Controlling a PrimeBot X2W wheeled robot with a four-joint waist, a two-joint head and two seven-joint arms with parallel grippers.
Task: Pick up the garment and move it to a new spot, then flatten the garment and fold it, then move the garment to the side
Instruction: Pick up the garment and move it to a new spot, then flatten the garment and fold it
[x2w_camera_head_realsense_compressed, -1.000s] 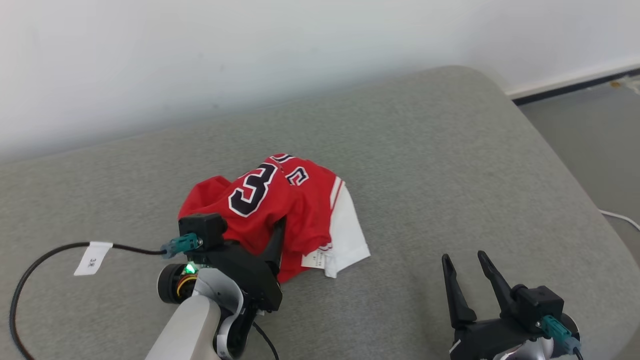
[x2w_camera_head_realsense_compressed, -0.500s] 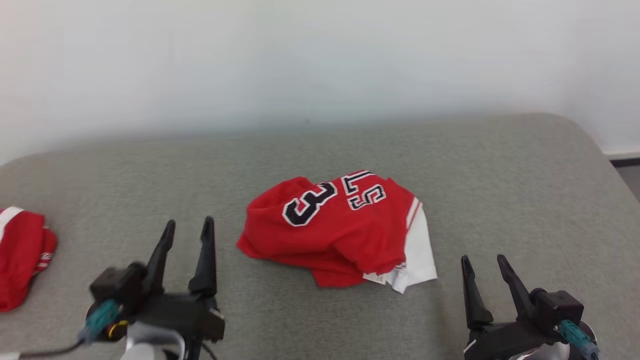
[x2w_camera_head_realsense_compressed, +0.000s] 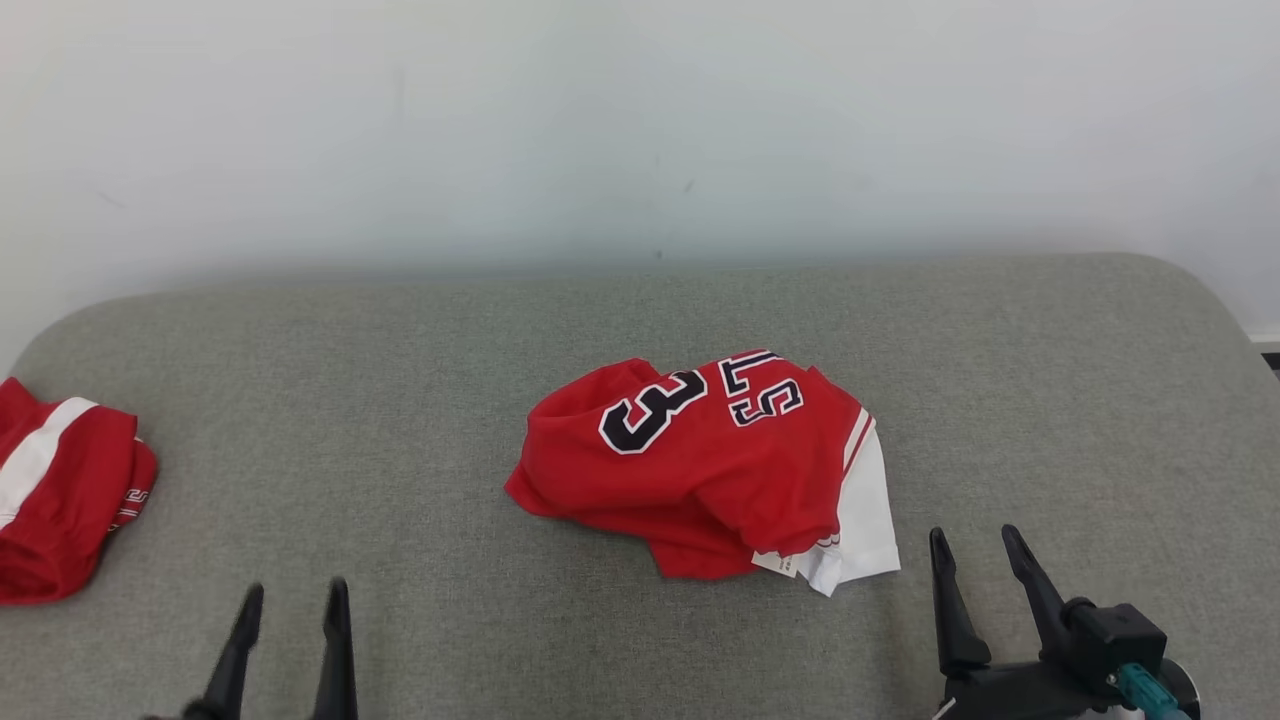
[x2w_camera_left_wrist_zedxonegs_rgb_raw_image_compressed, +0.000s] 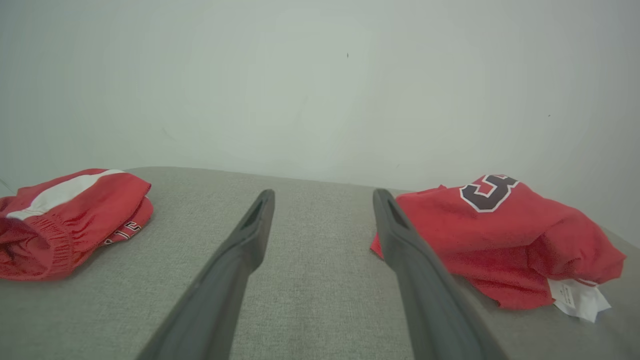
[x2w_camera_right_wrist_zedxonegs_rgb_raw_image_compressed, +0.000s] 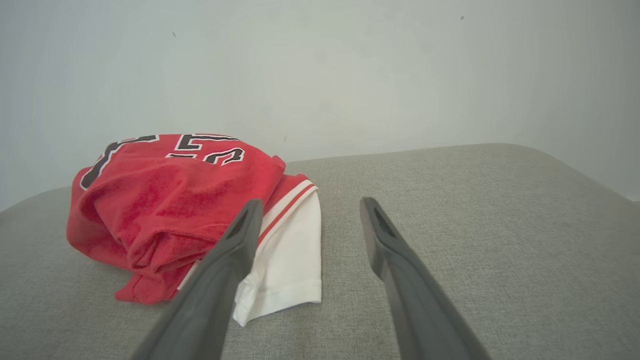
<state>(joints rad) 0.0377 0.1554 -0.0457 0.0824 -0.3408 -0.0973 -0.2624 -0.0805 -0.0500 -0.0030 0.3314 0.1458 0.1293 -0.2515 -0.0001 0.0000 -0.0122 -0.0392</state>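
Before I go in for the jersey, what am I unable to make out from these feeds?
Head view, red jersey: its own folds hide the rest of the lettering and its underside.
Head view, white label: print too small to read.
Head view, second red garment: cut off by the left edge.
Head view, left gripper: body cut off by the bottom edge.

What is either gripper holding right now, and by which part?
Nothing. The left gripper and right gripper are open and empty; the red jersey lies apart.
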